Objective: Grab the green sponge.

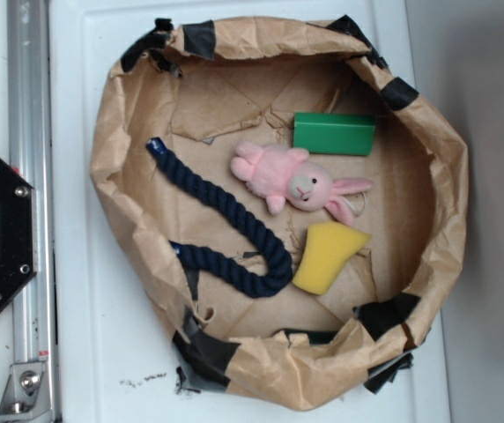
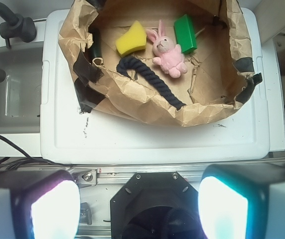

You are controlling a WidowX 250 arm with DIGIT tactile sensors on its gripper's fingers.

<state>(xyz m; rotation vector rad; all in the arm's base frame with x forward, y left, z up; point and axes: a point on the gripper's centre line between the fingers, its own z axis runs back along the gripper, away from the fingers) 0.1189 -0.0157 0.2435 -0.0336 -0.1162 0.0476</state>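
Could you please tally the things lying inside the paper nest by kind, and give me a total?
Sponges: 2, the green sponge and the yellow sponge
Plush bunny: 1
Rope: 1
Total: 4

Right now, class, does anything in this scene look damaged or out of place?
Yes: the brown paper liner is crumpled and torn, its rim patched with black tape, and loose shreds litter its floor. The green sponge looks intact.
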